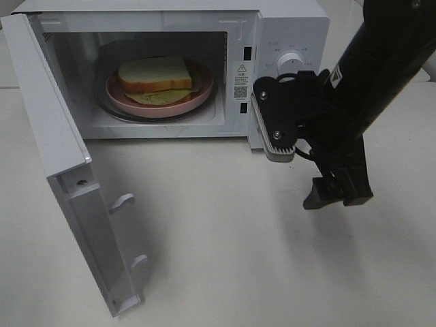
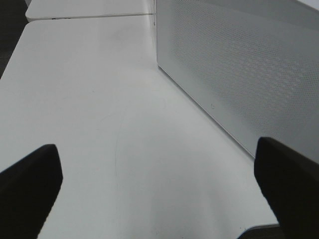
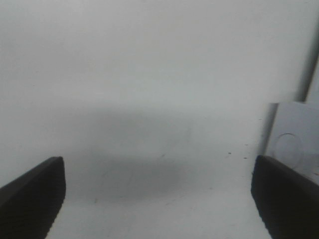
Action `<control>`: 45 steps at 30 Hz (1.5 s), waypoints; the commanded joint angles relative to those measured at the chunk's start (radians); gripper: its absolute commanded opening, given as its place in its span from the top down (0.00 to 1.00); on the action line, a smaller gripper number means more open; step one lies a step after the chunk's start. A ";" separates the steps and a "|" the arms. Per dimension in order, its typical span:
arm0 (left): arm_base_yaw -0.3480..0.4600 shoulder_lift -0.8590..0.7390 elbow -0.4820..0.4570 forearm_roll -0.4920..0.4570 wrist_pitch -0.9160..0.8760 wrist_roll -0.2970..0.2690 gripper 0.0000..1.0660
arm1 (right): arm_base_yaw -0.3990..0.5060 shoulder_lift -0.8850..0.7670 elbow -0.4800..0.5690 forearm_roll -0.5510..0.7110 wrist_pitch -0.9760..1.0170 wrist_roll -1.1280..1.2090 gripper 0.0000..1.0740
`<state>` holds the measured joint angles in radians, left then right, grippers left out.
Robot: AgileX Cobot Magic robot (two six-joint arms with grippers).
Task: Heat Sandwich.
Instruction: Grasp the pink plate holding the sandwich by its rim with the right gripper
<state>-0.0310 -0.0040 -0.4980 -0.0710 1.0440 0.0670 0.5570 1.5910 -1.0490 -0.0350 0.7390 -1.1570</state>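
The microwave has a smooth white casing with a slight sheen; one white panel bears a fine dotted texture. The pink plate looks smooth and matt, the sandwich bread porous, the surface matt white.

- Exterior high: mounted above and in front of the microwave. Angled down into its open cavity and across the table. Mid-range.
- Left wrist: low over the table, looking along the microwave's perforated wall. Close.
- Right wrist: very near the bare tabletop. Blurred.
- All three views share the table.
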 commanded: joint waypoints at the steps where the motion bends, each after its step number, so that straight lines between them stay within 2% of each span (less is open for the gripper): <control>1: 0.004 -0.026 0.003 0.000 -0.016 -0.004 0.05 | 0.024 0.005 -0.054 -0.044 0.003 0.039 0.11; 12: 0.004 -0.026 0.003 0.000 -0.016 -0.004 0.05 | 0.076 0.112 -0.211 -0.071 -0.032 0.038 0.12; 20: 0.004 -0.026 0.003 0.000 -0.016 -0.004 0.05 | 0.109 0.185 -0.284 -0.090 -0.097 0.038 0.12; 37: 0.004 -0.026 0.003 0.000 -0.016 -0.004 0.05 | 0.109 0.365 -0.419 -0.096 -0.227 0.039 0.14; 45: 0.004 -0.026 0.003 0.000 -0.016 -0.004 0.05 | 0.109 0.471 -0.517 -0.097 -0.254 0.039 0.14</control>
<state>-0.0310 -0.0040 -0.4980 -0.0710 1.0440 0.0670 0.6610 2.0310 -1.5310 -0.1300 0.4960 -1.1220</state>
